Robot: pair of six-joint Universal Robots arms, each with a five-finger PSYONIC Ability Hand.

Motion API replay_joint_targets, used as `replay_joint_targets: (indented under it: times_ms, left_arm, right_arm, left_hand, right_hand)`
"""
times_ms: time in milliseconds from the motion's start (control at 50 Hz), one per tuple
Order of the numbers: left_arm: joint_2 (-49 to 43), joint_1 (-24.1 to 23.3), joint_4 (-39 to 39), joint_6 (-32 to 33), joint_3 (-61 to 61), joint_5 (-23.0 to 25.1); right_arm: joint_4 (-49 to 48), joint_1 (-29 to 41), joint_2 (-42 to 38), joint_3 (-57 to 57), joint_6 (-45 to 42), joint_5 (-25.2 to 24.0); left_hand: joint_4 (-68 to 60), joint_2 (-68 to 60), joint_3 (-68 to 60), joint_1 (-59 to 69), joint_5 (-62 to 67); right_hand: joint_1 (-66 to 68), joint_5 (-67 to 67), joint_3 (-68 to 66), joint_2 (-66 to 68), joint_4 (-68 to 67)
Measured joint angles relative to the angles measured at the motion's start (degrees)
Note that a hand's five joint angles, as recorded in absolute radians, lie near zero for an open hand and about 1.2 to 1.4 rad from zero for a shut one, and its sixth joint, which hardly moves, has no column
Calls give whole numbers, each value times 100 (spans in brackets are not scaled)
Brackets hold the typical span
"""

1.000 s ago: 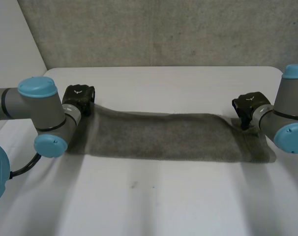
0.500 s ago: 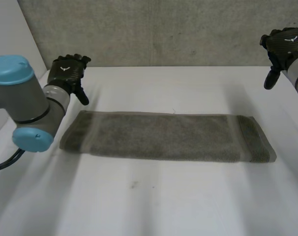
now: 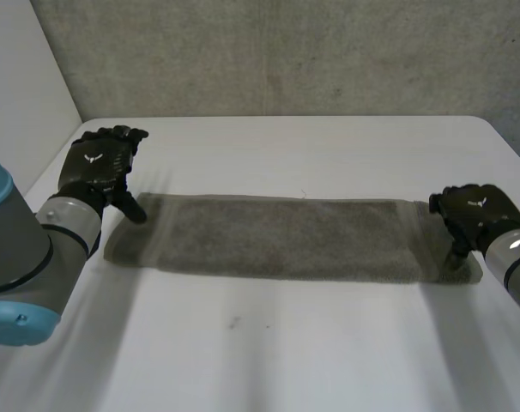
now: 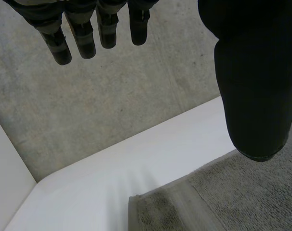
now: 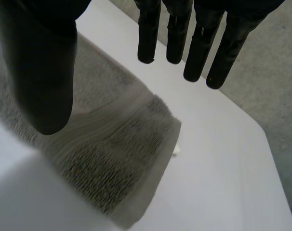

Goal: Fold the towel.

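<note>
Since half a second ago the right hand (image 3: 470, 213) has come down from above the table's far right corner to the right end of the long grey terry towel (image 3: 286, 239). The left hand (image 3: 95, 167) has shifted nearer to the towel's left end. The towel itself lies as before.

Head view: the towel lies flat as a folded strip across the middle of the white table (image 3: 286, 352), its long sides parallel to the table's far edge. The left hand hangs over the towel's far left corner with the thumb pointing down at it. The right hand sits over the banded right end.

Left wrist view: the straight fingers (image 4: 83, 33) lie side by side, well apart from the thumb (image 4: 254, 82), with nothing between them. The towel's corner (image 4: 184, 207) lies below, in front of the grey concrete wall (image 4: 112, 96).

Right wrist view: the fingers (image 5: 199, 38) are likewise straight and set apart from the thumb (image 5: 45, 62), holding nothing. The towel's woven end band (image 5: 117, 154) lies under the thumb; whether they touch cannot be told.
</note>
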State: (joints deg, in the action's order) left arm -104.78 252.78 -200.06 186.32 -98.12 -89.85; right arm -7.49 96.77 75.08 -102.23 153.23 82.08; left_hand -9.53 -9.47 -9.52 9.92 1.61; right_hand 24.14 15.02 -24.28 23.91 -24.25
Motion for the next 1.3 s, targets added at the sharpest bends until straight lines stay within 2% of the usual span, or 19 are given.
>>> replay_joint_targets:
  times_ms: [200, 380, 520, 560, 620, 820, 920, 1000, 1080, 1140, 1220, 1300]
  left_arm:
    - [15, 2, -250, 2, -236, 3]
    - [10, 32, -256, 1, -281, 3]
    - [10, 35, -253, 1, -310, 3]
    - [10, 38, -249, 1, -313, 0]
    - [10, 40, -247, 1, -315, -2]
    - [5, 48, -243, 1, -321, -11]
    - [6, 51, -243, 1, -322, -18]
    - [10, 52, -243, 1, -319, -22]
    - [15, 55, -244, 1, -315, -27]
    - [17, 58, -243, 1, -313, -30]
    - [23, 60, -244, 1, -313, -36]
    - [30, 61, -244, 1, -312, -43]
  right_arm:
    - [-1003, -165, -362, -608, -480, -219]
    - [-1187, -275, -733, -570, -725, -266]
    - [-1165, -377, -910, -477, -728, -264]
    - [-1156, -419, -971, -438, -741, -262]
    - [-1148, -484, -1031, -391, -766, -258]
    - [-1071, -1084, -1207, -85, -959, -231]
    - [-824, -1771, -1270, 332, -1408, -201]
    - [-474, -2032, -1228, 785, -1801, -165]
    - [-170, -1757, -1050, 1187, -1793, -129]
    - [9, -1059, -829, 1533, -1469, -106]
    - [72, 258, -771, 1947, -1000, -75]
    - [49, 1653, -1043, 2326, -784, -24]
  left_hand:
    - [0, 0, 0, 0, -1]
    - [0, 0, 0, 0, -5]
    - [0, 0, 0, 0, -7]
    - [0, 0, 0, 0, -7]
    - [0, 0, 0, 0, -8]
    - [0, 0, 0, 0, -8]
    - [0, 0, 0, 0, -8]
    - [0, 0, 0, 0, -8]
    - [0, 0, 0, 0, -8]
    - [0, 1, 0, 0, -8]
    - [1, 1, 0, 0, -8]
    - [1, 2, 0, 0, -8]
  right_hand:
    - [703, 629, -682, 684, -662]
    - [1334, 1247, -1320, 1323, -1287]
    - [2873, 2742, -2809, 2902, -2819]
    - [4091, 3929, -4024, 4117, -4050]
    - [5121, 5087, -5141, 5162, -5155]
    - [5124, 5133, -5210, 5167, -5258]
    - [5127, 5133, -5210, 5172, -5258]
    - [5140, 5133, -5210, 5167, -5258]
    - [5147, 5134, -5210, 5167, -5258]
    - [5148, 5151, -5210, 5167, -5258]
    - [5149, 5150, -5210, 5172, -5258]
    - [5150, 5150, -5210, 5168, -5258]
